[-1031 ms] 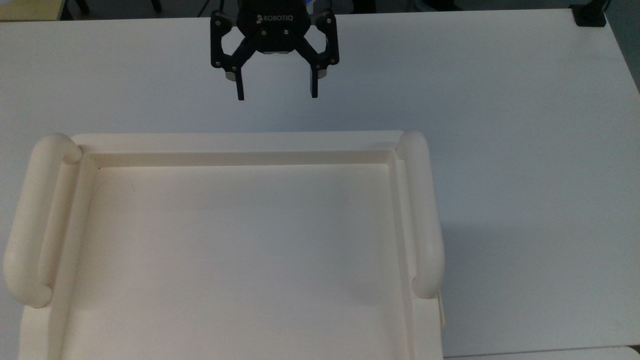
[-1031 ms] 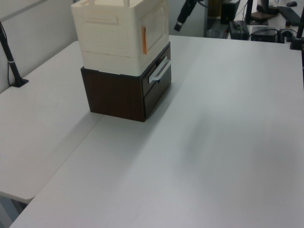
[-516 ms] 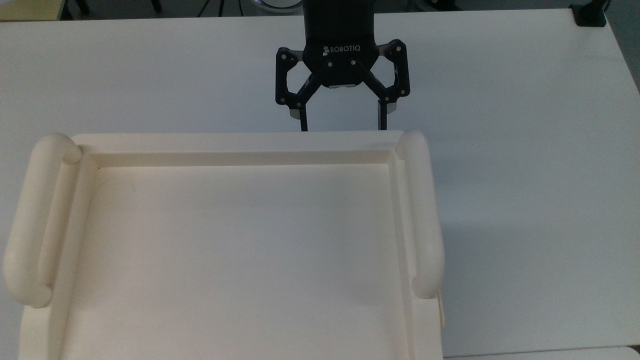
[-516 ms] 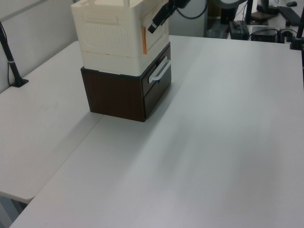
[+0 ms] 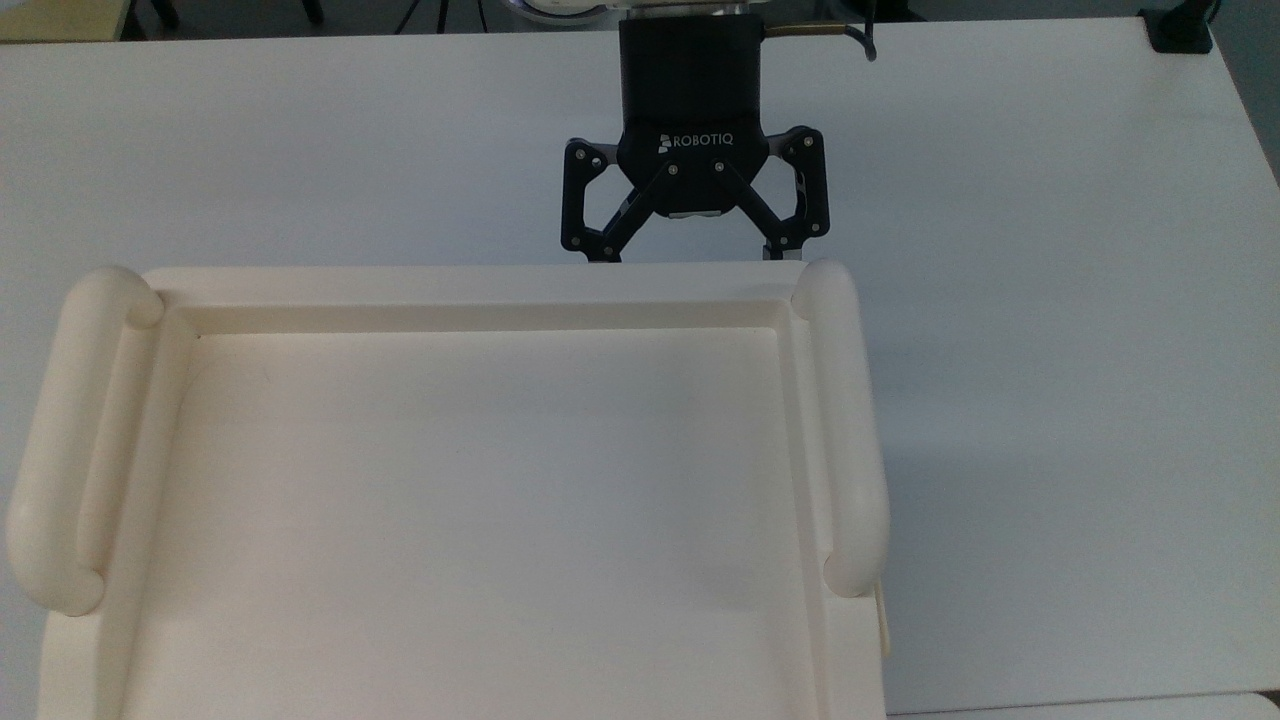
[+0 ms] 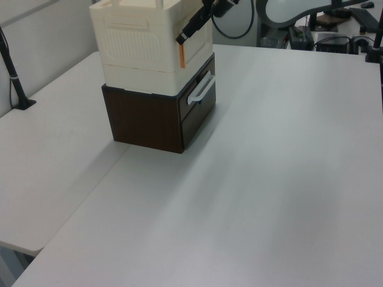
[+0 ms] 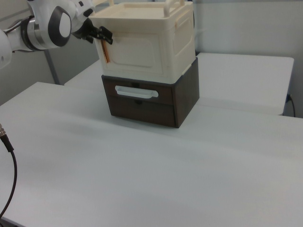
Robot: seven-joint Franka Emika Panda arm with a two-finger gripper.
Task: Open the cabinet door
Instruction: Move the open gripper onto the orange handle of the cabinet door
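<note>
1. End effector (image 5: 693, 255): we see it lower in the top view than half a second ago, its fingers spread apart and their tips now hidden behind the cabinet (image 5: 450, 480) rim.
2. We see the cabinet door (image 7: 135, 52), on the front face atop the dark drawer unit (image 7: 151, 101) at upper centre of the right view, shut as before.
3. We judge the approach nearly done; nothing is grasped yet.
</note>
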